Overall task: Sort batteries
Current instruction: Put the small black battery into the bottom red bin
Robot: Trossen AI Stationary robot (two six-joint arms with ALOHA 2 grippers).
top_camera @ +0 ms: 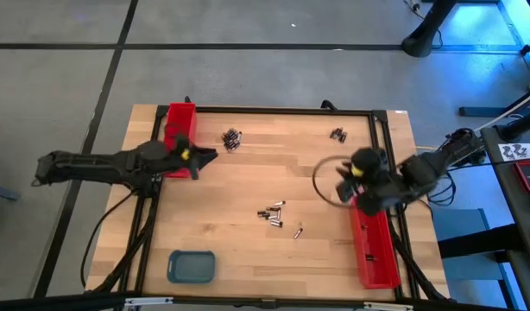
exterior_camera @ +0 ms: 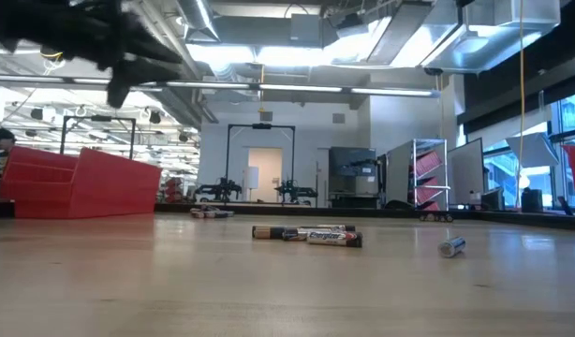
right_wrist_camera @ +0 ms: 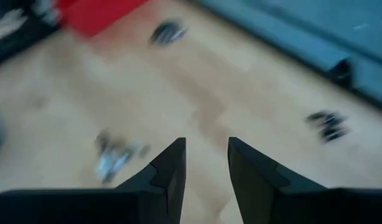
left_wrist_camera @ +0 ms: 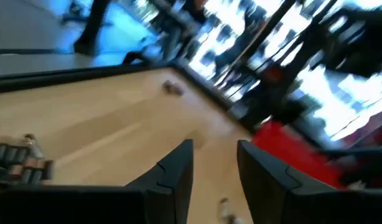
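Lying on table [top_camera: 248, 186], three battery clusters [top_camera: 272, 212], two red trays [top_camera: 374, 246]

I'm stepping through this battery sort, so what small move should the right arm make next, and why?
Probably swing the right gripper out over the centre batteries and lower it. Its jaws stand apart with nothing between them, it sits by the right red tray, and that loose pile is close by.

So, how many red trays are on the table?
2: one red tray at the far left corner, under the left gripper; the other along the right edge, beside the right gripper.
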